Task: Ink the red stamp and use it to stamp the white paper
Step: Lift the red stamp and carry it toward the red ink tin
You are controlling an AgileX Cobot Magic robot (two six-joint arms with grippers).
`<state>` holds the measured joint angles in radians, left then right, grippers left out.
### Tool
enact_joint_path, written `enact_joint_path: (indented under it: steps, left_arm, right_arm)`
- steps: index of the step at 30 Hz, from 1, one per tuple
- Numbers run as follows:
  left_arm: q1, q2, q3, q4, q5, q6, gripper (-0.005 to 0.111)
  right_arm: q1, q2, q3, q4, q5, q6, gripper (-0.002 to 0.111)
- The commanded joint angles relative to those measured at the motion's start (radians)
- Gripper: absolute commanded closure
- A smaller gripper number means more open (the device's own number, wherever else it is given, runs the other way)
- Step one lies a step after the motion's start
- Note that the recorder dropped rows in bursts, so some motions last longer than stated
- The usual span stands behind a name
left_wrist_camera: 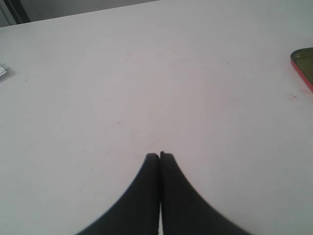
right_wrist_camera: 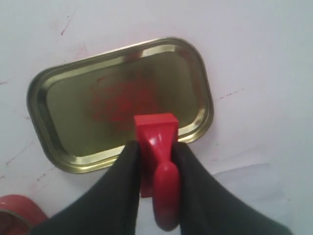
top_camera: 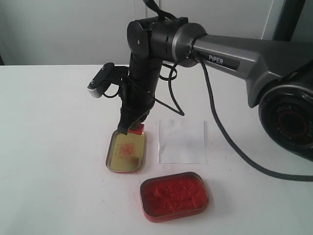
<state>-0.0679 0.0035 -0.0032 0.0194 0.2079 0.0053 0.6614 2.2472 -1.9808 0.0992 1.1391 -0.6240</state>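
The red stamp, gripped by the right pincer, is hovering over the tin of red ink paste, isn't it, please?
Not quite: the red stamp, gripped by the right pincer, is over the gold lid smeared with red, as the right wrist view shows. The tin of red ink paste sits apart.

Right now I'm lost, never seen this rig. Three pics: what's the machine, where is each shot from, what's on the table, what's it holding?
It is a robot with two arms, each ending in a two-finger gripper. One picture comes from a camera off the arms that takes in the whole scene; the other two come from cameras on the wrists, looking down past the fingers.

On the white table lie a gold tin lid smeared with red, an open tin of red ink paste and the white paper, still unmarked.

The right gripper is shut on the red stamp, holding it over the edge of the lid. The left gripper is shut on nothing, above bare table.
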Motion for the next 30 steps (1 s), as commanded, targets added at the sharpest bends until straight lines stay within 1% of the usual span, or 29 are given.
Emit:
enact_joint_path:
  steps: [1,8,23,30]
  left_arm:
    - [0.001,-0.003,0.003,-0.003,0.002,0.003,0.107]
    - [0.001,-0.003,0.003,-0.003,0.002,0.003,0.107]
    - [0.001,-0.003,0.003,-0.003,0.002,0.003,0.107]
    - [0.001,-0.003,0.003,-0.003,0.002,0.003,0.107]
  right_arm:
    - [-0.008,-0.027,0.006,-0.014,0.057,0.05,0.108]
    - [-0.016,-0.101,0.078,-0.016,0.08,0.069,0.108]
    - [-0.016,-0.412,0.527,-0.024,-0.115,0.069,0.108]
    - [-0.016,-0.514,0.691,-0.022,-0.21,0.069,0.108]
